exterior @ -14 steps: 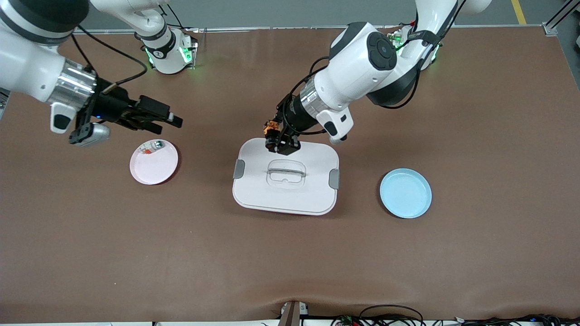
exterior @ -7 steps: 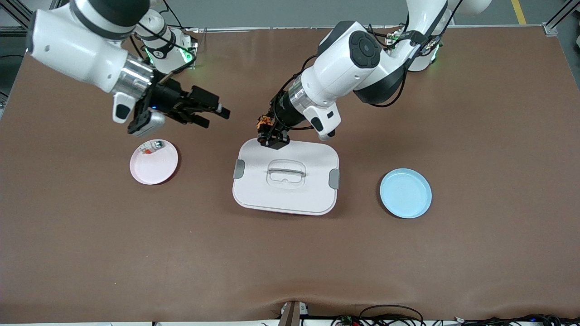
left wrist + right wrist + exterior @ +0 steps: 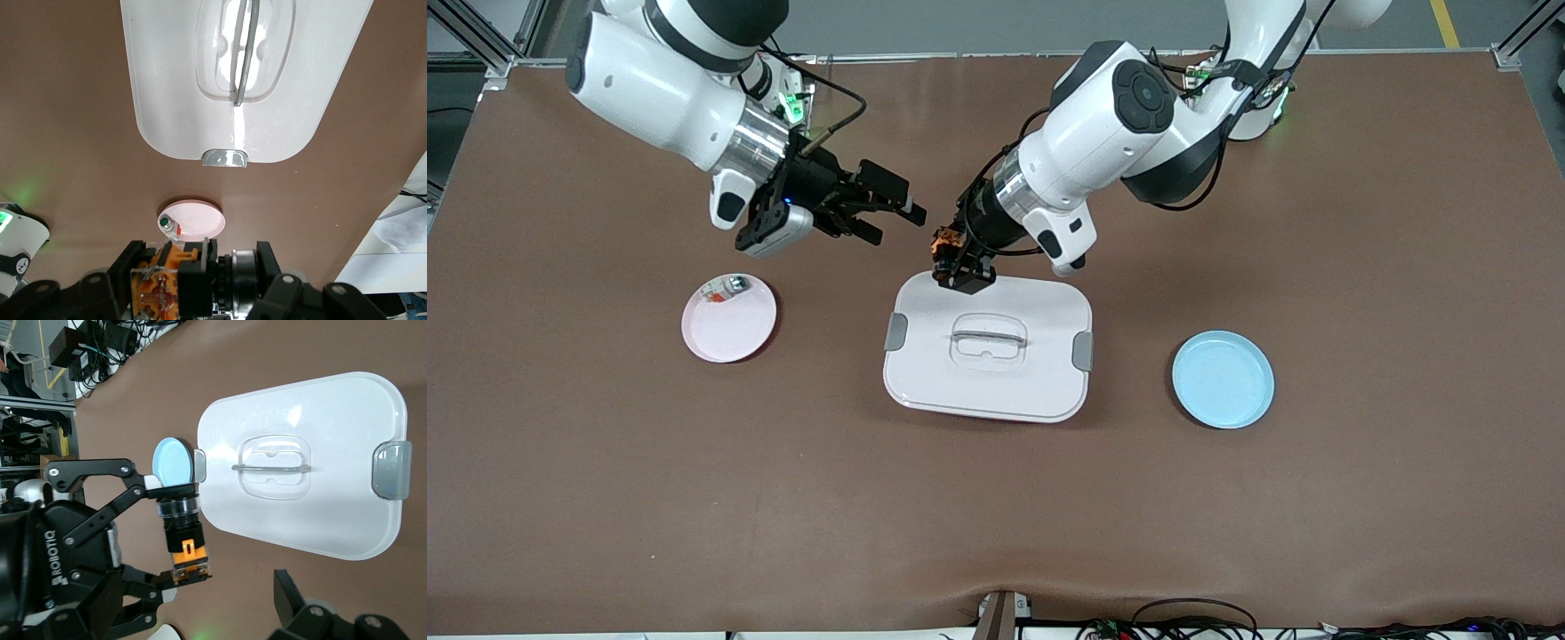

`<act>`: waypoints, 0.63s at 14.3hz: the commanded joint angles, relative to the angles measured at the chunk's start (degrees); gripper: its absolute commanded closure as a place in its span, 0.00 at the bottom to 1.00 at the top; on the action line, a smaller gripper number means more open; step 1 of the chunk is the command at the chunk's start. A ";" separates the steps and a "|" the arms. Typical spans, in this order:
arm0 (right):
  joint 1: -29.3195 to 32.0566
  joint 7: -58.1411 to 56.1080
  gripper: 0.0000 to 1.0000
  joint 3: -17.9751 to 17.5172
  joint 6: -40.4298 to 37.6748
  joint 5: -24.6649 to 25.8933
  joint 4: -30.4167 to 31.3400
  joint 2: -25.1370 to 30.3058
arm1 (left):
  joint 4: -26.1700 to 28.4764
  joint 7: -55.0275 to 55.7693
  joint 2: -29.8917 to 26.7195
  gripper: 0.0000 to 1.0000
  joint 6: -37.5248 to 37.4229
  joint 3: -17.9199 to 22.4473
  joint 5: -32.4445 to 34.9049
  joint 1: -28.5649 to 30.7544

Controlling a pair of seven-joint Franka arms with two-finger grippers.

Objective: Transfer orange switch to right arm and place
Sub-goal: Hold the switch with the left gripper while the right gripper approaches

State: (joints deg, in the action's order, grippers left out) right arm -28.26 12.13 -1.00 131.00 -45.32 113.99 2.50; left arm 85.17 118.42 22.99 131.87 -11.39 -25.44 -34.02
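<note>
Front view: left end effector (image 3: 958, 267) grips orange switch (image 3: 945, 242).

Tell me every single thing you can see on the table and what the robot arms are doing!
Box lid: one, white with grey clips and a clear handle, mid-table.
Pink plate: one, toward the right arm's end of the table.
Small block: one, white with orange and green marks, on the pink plate's rim.
Blue plate: one, light blue, toward the left arm's end of the table.
Table: one, brown.
Cables: a dark tangle along the table edge nearest the front camera.
Orange switch: one, orange and black, held in the air over the lid's edge.
Left gripper: black, jaws shut on the switch.
Right gripper: black, jaws open, over bare table beside the switch.
</note>
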 commanded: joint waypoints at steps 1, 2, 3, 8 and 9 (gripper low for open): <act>-0.56 -0.53 0.00 0.65 1.10 -1.44 0.01 -1.09 | -1.50 1.11 0.48 0.53 -0.12 0.57 1.00 -0.70; -0.56 -0.70 0.00 0.65 1.62 -1.61 -0.43 -1.97 | -1.50 1.11 0.39 0.53 -0.12 0.57 1.00 -0.70; -0.65 -0.79 0.00 0.65 2.15 -2.48 -1.04 -3.02 | -1.50 1.11 0.39 0.53 -0.12 0.57 1.00 -0.70; -3.46 -1.32 0.00 0.65 5.05 -4.50 -2.01 -5.93 | -1.41 1.11 0.21 0.53 -0.03 0.57 0.91 -0.61; -3.81 -1.41 0.00 0.65 5.14 -5.82 -2.10 -5.93 | -1.32 1.11 0.21 0.53 -0.12 0.49 0.91 -0.52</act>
State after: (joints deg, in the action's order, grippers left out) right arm -30.54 11.64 -0.89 135.56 -48.20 113.09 -2.73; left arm 84.84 118.42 22.99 131.87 -11.36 -25.43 -34.02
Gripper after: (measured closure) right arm 0.000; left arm 0.278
